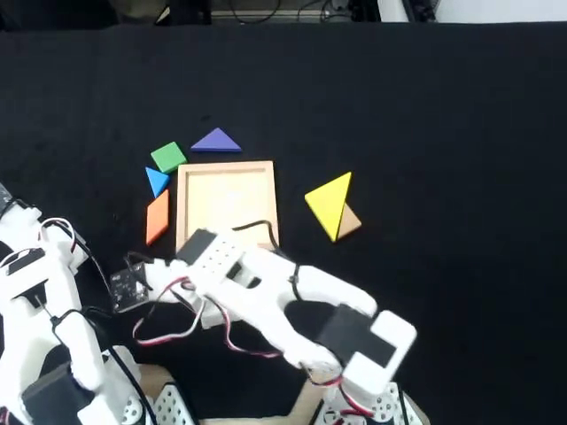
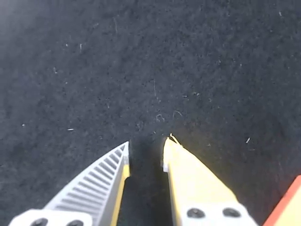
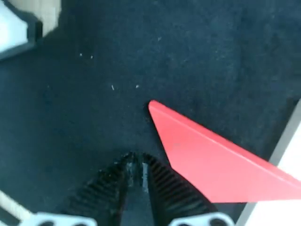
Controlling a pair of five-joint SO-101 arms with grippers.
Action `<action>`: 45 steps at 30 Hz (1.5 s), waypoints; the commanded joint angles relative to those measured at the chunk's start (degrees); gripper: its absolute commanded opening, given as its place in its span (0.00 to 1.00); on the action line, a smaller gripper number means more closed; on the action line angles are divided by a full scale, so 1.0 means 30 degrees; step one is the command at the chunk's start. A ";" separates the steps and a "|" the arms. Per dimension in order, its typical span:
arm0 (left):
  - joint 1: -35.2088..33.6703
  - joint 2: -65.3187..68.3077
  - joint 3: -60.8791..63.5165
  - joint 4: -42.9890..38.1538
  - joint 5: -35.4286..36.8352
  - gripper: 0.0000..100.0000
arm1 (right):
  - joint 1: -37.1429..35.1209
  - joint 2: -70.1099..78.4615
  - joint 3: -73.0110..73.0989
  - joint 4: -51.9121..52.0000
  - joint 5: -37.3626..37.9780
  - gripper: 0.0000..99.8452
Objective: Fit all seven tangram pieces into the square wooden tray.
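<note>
- Left of the wooden tray point(image 1: 182, 208), a glossy orange parallelogram point(image 1: 157, 216), blue triangle point(image 1: 157, 181) and green square point(image 1: 168, 157) are lying unplaced.
- The left gripper point(image 2: 146, 153) is hanging slightly parted and empty over fuzzy black cloth point(image 1: 425, 106).
- Beyond the tray, a purple triangle point(image 1: 215, 141) is waiting.
- The tray is sitting empty, so all seven pieces are remaining.
- The right gripper point(image 3: 135, 162) is sitting pinched together and empty beside a smooth red triangle point(image 3: 211, 160).
- Right of the tray, a yellow triangle point(image 1: 330, 204) is touching a tan one point(image 1: 350, 221).

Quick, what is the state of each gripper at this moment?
Left gripper: slightly open, holding nothing.
Right gripper: shut, holding nothing; the red triangle lies beside it.
</note>
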 commanded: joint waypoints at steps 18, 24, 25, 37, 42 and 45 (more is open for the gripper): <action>-0.0220 -0.0264 -0.0571 -0.0352 0.0205 0.13 | 0.2315 0.5260 -0.6960 0.3956 0.1934 0.01; 0.0103 -0.0234 -0.0571 -0.0352 0.0176 0.13 | 0.4161 0.5348 -0.8659 0.3810 0.2842 0.01; 0.0132 -0.0234 -0.0571 -0.0352 0.0176 0.13 | 0.4542 0.5348 -0.8806 0.3458 0.2901 0.01; 0.0190 -0.0234 -0.0571 -0.0381 0.0176 0.13 | 0.4952 0.4703 -0.9568 0.4220 0.2755 0.01; 0.0073 -0.0234 -0.0571 -0.0381 0.0176 0.13 | 0.4308 0.2652 -1.0125 0.4923 0.0967 0.02; 0.0103 -0.0234 -0.0571 -0.0381 0.0176 0.13 | 0.4366 0.2212 -1.0007 0.4982 -0.0791 0.10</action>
